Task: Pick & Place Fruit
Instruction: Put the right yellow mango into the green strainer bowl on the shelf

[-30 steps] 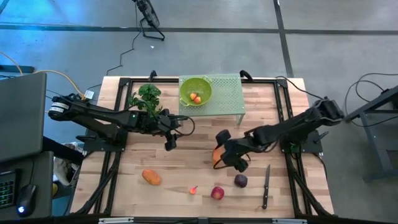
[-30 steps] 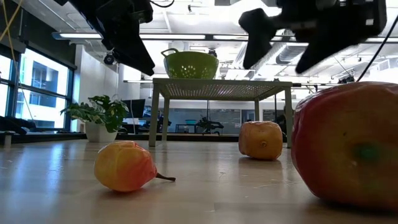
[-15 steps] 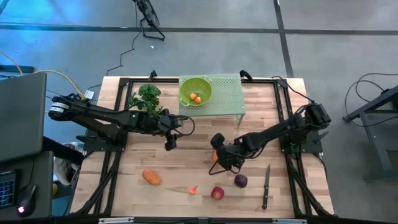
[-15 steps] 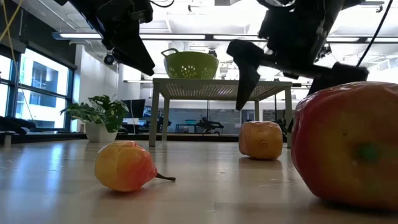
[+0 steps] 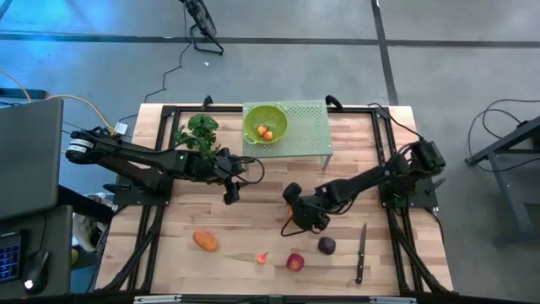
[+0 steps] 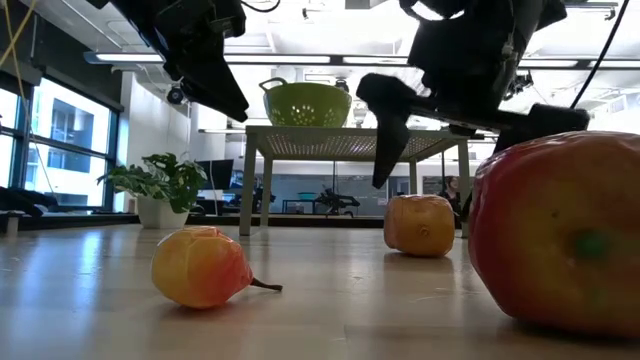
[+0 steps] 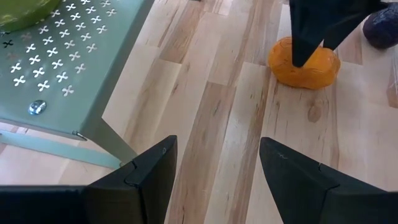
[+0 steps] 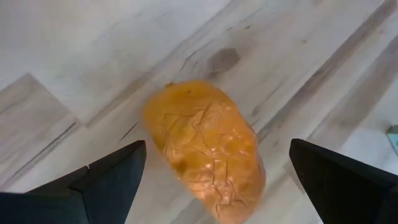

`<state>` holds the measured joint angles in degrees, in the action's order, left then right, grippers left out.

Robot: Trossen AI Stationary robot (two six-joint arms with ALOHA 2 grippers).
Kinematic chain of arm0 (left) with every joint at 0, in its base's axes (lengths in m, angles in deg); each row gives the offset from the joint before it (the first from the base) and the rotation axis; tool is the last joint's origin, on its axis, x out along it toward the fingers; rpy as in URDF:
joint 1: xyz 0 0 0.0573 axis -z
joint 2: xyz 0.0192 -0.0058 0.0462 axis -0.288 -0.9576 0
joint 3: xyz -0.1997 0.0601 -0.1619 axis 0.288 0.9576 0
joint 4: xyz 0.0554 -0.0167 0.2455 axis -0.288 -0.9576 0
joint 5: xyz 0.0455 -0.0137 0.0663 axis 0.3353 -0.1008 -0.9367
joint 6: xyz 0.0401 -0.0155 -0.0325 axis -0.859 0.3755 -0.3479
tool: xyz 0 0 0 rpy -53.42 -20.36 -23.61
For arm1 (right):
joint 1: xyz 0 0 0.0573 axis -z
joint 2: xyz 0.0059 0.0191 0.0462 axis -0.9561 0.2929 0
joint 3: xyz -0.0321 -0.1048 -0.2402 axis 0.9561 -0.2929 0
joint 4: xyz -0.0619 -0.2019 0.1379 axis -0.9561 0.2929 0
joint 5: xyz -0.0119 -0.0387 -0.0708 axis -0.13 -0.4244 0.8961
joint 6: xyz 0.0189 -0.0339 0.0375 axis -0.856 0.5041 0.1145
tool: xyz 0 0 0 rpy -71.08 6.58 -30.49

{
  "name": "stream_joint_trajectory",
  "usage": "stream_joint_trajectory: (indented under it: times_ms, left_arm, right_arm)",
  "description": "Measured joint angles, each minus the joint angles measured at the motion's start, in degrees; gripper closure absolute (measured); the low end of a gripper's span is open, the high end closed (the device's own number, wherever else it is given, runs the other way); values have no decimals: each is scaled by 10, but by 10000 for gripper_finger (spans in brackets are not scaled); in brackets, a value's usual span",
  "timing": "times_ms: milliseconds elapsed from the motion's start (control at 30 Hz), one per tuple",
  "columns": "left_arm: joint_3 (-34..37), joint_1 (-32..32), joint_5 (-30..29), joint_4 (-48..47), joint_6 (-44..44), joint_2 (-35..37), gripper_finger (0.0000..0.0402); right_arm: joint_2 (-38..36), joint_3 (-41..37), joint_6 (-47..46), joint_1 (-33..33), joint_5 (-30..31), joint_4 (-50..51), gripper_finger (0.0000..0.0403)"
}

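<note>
Hovering: right gripper point(image 8: 211, 180) | jaws spread | orange fruit point(image 8: 208, 149) between

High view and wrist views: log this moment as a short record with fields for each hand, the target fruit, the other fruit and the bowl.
right hand: open, above the orange fruit, fingers either side, not touching
left hand: open, holding nothing, over bare wood near the green stand
other fruit on table: orange piece, apple, plum
bowl: green, on the stand, small fruit inside
knife: beside the plum
</note>
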<state>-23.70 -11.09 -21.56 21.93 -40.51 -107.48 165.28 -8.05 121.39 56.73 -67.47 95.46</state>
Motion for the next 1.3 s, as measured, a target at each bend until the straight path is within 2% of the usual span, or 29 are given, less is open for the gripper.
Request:
stream_joint_trajectory:
  times_ms: [333, 467, 833, 1067, 1300]
  left_arm:
    - [0, 0, 0, -2, 0, 0, 179]
    - [0, 0, 0, -1, 0, 0, 179]
    - [0, 0, 0, -22, 0, 0, 179]
    - [0, 0, 0, -39, 0, 0, 179]
    - [0, 0, 0, -42, 0, 2, 179]
  right_arm:
    - [37, 0, 25, 4, 13, -13, 21]
    - [37, 0, 23, 11, 14, -13, 45]
    - [37, 0, 3, 17, 17, -13, 149]
    - [37, 0, -53, 17, 17, -15, 178]
    - [37, 0, -95, 16, 16, -15, 184]
